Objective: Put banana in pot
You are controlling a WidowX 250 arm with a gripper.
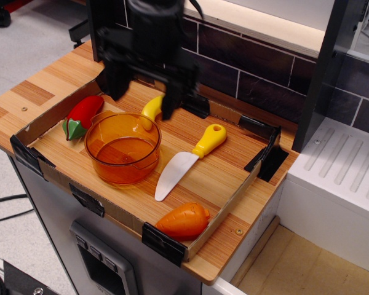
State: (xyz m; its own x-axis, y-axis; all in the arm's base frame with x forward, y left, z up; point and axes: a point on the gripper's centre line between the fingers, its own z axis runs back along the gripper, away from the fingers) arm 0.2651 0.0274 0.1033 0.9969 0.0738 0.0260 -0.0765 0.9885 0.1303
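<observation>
Just beneath the matt black gripper (141,92), the banana (152,109) looks like smooth yellow plastic with a soft sheen. In front of it, the pot (122,150) is glossy, see-through orange plastic. Off to the gripper's side, the knife (189,158) has a matt white blade and a shiny yellow plastic handle. The tray (224,212) walls look like plain brown cardboard, over a striped wood-grain table (24,98) with a satin finish.
</observation>
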